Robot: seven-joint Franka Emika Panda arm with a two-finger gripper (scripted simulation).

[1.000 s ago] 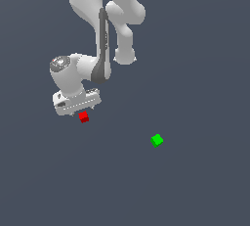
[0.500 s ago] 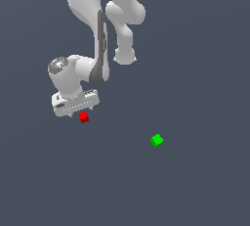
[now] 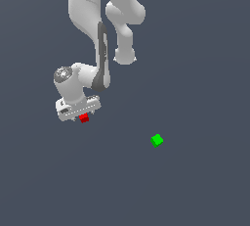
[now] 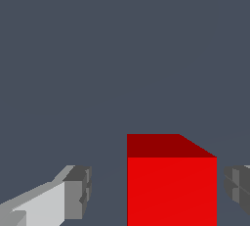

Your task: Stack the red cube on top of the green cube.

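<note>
The red cube (image 3: pixel 84 118) lies on the grey floor at the exterior view's left, partly covered by the white hand above it. My gripper (image 3: pixel 81 115) stands open around it. In the wrist view the red cube (image 4: pixel 172 186) sits between the two grey fingertips (image 4: pixel 78 191), with a wide gap to one fingertip and a narrow gap to the other, so neither pad touches it. The green cube (image 3: pixel 156 140) rests alone on the floor, well off toward the exterior view's right and a little lower in the picture.
The white arm (image 3: pixel 93 19) rises from the hand to the top of the exterior view. Plain grey floor (image 3: pixel 195 186) surrounds both cubes.
The hand has come down slightly over the red cube. Neither cube has moved.
</note>
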